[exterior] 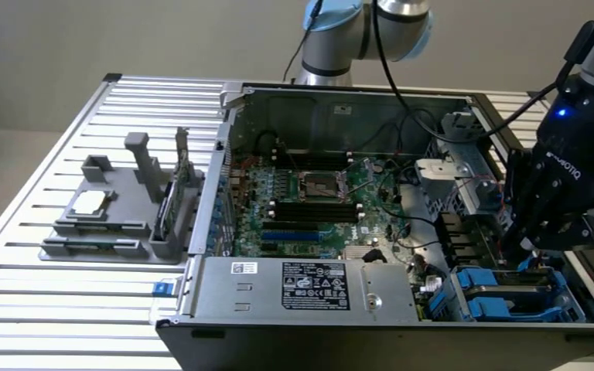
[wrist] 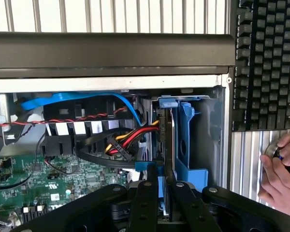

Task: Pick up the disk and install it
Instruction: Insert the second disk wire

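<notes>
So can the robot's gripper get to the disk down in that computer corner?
Probably yes. The gripper is already down in the open case's drive corner, its fingers closed around the disk in its blue bracket. The red and yellow cables sit off to the side.

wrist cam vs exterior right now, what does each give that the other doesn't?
Wrist view alone: a keyboard beside the case, a person's hand near it, and the red, yellow and black cable bundle next to the drive bay. The gripper is closed on the edge of the disk in its blue carrier.

Exterior view alone: the motherboard's CPU socket, the power supply, and the grey fixture holding a chip on the slatted table.

Both: the open computer case, gripper at the blue drive bay.
</notes>
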You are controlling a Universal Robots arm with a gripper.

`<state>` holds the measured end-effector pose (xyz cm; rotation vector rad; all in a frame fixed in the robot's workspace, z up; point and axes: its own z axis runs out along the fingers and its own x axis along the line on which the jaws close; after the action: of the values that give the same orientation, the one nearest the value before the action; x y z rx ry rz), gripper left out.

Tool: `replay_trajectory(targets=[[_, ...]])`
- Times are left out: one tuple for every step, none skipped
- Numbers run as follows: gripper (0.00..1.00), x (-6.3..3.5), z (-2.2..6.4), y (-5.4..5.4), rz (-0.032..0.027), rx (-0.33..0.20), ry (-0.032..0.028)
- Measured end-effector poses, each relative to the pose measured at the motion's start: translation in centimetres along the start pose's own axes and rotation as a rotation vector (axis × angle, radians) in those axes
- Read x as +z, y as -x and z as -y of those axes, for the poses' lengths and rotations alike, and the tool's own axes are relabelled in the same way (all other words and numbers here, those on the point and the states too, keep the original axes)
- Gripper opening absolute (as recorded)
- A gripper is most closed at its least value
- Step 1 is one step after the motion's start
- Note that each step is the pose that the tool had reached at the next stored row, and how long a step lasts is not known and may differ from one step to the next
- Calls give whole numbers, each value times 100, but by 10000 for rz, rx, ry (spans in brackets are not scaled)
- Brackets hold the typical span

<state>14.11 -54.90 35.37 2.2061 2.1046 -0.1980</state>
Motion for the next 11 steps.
replay_trajectory(targets=[[16,16,0,-2,0,1,2],[16,28,-1,-4,1,1,3],[16,37,-1,-6,0,1,3],[16,44,-1,-7,0,1,3],[16,50,-1,-8,1,2,7],[16,54,-1,-9,1,2,11],[16,57,-2,-8,1,3,15],[16,60,-2,-5,0,4,20],[16,64,-2,-1,-2,6,31],[16,68,-2,1,-5,9,48],[16,71,-2,4,-5,13,72]])
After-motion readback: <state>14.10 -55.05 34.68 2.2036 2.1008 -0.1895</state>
